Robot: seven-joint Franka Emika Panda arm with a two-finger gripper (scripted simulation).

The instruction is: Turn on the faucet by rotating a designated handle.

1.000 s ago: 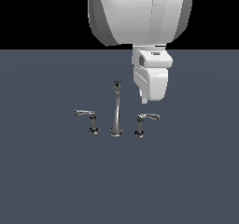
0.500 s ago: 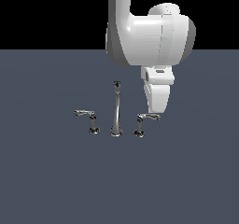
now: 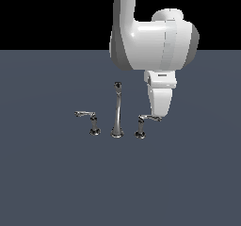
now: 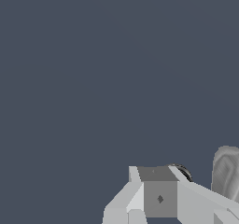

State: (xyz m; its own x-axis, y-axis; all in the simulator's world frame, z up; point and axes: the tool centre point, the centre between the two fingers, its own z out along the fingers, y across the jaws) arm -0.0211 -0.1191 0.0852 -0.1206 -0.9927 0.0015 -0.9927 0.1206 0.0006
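The chrome faucet stands on the grey floor in the exterior view, with its tall slim spout [image 3: 116, 109] in the middle. The handle [image 3: 141, 125] with its lever pointing to the exterior view's right stands right of the spout. The mirror handle [image 3: 93, 123] stands left of it. My gripper [image 3: 157, 113] hangs tip-down at the outer end of the right handle's lever, touching or just behind it. Its fingers look closed together and hold nothing. In the wrist view the fingers [image 4: 158, 197] fill the lower edge, with a chrome round part [image 4: 184, 171] just beyond them.
The flat dark grey floor [image 3: 56, 182] spreads all around the faucet. The large white arm body [image 3: 155, 46] hangs above and behind the right handle. A blurred grey chrome shape [image 4: 227, 171] shows at the edge of the wrist view.
The arm has swung to the exterior view's right and turned its wrist. The gripper tip has come down from above the right handle to the end of its lever.
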